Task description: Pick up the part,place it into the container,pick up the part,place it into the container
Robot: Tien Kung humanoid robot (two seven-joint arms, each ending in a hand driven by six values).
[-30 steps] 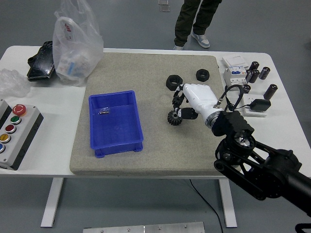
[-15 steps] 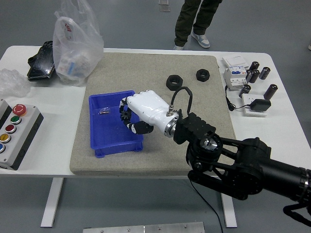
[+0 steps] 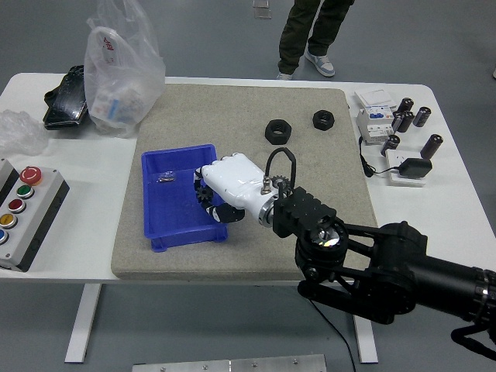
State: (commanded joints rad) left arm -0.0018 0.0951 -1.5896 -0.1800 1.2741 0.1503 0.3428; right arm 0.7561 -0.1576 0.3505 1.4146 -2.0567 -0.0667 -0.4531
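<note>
The right hand (image 3: 221, 190) loosens around a black gear (image 3: 203, 188) over the blue bin (image 3: 159, 221) — it looks stiff and heavy, best gripped across its toothed rim.

A white tabletop (image 3: 93, 232) on white legs (image 3: 81, 325) stands on a grey floor (image 3: 434, 39). A grey mat (image 3: 310, 232) covers its middle. Beyond the far edge a person's legs (image 3: 306, 35) stand. Light is even.

Glossy blue plastic container (image 3: 182, 226); rough beige felt mat (image 3: 240, 105).
</note>
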